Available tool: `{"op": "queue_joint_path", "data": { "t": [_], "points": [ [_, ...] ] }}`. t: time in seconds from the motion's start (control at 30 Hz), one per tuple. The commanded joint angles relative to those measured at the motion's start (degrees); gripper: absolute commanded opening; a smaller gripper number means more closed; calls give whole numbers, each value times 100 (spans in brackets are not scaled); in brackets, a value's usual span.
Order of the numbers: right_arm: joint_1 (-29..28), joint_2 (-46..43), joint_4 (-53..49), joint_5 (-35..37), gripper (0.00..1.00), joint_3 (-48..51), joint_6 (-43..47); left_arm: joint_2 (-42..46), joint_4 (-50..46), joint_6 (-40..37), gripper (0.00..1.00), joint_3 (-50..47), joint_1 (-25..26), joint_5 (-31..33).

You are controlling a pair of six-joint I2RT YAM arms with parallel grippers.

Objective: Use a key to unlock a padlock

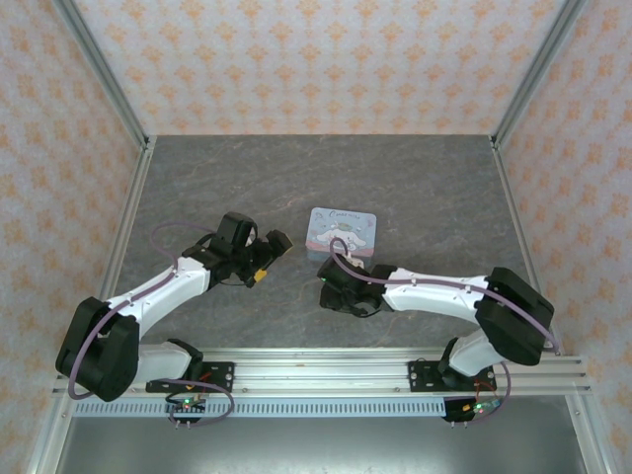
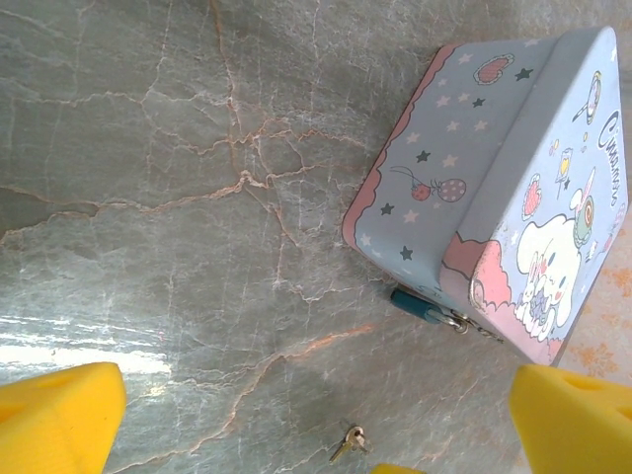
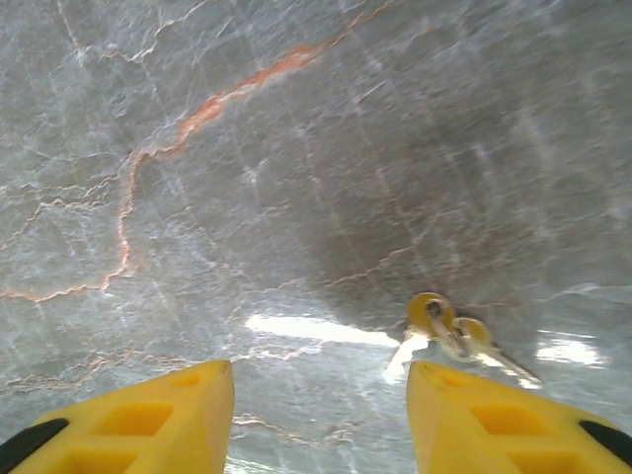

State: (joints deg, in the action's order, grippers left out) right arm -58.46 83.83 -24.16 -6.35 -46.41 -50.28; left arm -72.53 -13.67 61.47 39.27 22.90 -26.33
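The teal-blue padlock (image 2: 419, 304) lies on the table against the lower edge of the cartoon tin (image 2: 494, 188), its thin shackle hooked to the tin's clasp. The key (image 2: 349, 442) is a small golden sliver on the table, a short way from the padlock. In the right wrist view the key (image 3: 444, 330) is two golden keys on a ring, lying just ahead of the right-hand finger (image 3: 504, 425). My right gripper (image 3: 321, 395) is open and low over the table, holding nothing. My left gripper (image 2: 316, 425) is open too, facing the tin from the left.
The pale cartoon tin (image 1: 343, 232) stands mid-table, just beyond my right gripper (image 1: 330, 286). My left gripper (image 1: 269, 259) hangs to its left. The grey marbled table (image 1: 247, 178) is bounded by metal frame posts and patterned walls.
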Motion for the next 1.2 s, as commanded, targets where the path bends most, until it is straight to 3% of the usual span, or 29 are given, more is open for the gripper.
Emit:
{"op": "queue_joint_path", "data": {
  "t": [0.0, 0.47, 1.17],
  "points": [
    [22, -199, -620, 608, 53, -70, 154, -43, -72, -98, 100, 132, 31, 130],
    [22, 161, -1627, 866, 56, -473, 1691, -48, -91, -100, 100, 143, 31, 158],
    [19, 1026, -1521, 754, 55, -669, 1933, -20, -108, -56, 100, 150, 30, 213]
  ]
}}
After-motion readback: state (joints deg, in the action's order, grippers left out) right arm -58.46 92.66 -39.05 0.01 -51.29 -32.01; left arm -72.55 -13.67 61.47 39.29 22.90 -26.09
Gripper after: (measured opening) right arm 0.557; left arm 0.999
